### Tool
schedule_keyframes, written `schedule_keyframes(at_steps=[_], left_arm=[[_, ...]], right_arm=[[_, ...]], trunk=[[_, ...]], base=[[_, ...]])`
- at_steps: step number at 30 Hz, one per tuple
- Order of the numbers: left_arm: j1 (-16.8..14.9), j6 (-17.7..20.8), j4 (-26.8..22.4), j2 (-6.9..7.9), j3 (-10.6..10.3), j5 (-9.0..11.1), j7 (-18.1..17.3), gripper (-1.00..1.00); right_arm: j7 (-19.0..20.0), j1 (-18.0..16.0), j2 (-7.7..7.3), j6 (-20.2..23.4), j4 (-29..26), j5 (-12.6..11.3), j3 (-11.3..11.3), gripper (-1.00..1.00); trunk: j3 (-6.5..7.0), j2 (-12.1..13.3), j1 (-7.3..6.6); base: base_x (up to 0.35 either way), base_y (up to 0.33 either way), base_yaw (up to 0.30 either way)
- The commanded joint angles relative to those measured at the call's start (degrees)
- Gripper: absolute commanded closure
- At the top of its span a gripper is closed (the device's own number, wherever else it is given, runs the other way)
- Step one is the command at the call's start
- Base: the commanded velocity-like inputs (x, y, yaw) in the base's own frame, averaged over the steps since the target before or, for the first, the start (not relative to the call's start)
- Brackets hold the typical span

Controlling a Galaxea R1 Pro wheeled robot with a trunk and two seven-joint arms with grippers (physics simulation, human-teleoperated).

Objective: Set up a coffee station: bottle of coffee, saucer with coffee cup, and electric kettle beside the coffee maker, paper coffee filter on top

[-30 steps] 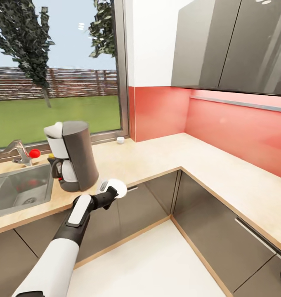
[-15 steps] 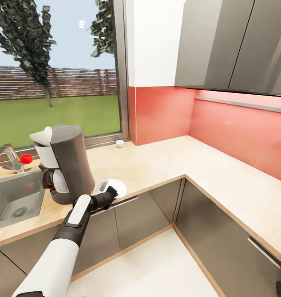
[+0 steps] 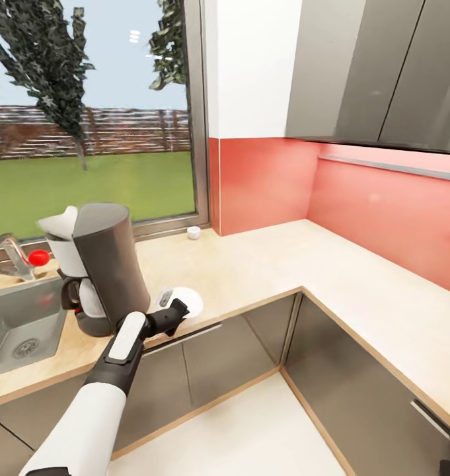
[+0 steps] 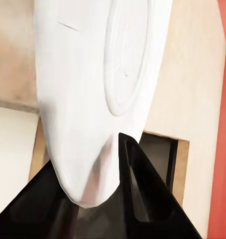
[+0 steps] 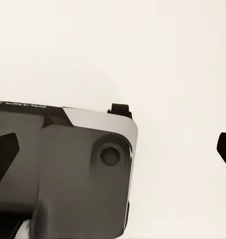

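Left gripper (image 3: 178, 308) clenched on saucer (image 3: 185, 301), held over table (image 3: 264, 264) edge | coffee maker (image 3: 106, 264) just beside, on table | cup (image 3: 193, 231) by window | right gripper (image 5: 113, 149) fingertips spread wide.

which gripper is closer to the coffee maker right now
Left. The left gripper holds the saucer at the countertop edge beside the coffee maker; the right gripper hangs low over the floor, well away.
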Motion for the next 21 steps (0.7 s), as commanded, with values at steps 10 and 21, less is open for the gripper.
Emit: schedule_keyframes(at_steps=[10, 21], left_arm=[[0.01, 0.17, 0.0, -0.01, 0.36, 0.62, 0.66, 1.0], [3.1, 0.16, 0.0, 0.31, 0.63, 0.44, 0.66, 1.0]], right_arm=[[0.28, -0.02, -0.1, 0.29, -0.11, -0.51, 0.5, -1.0], [0.21, -0.02, -0.2, 0.29, -0.11, -0.51, 0.43, -1.0]], trunk=[[-0.12, -0.12, 0.06], [-0.23, -0.12, 0.06]], base=[[0.199, -0.002, 0.0], [0.003, 0.0, 0.02]])
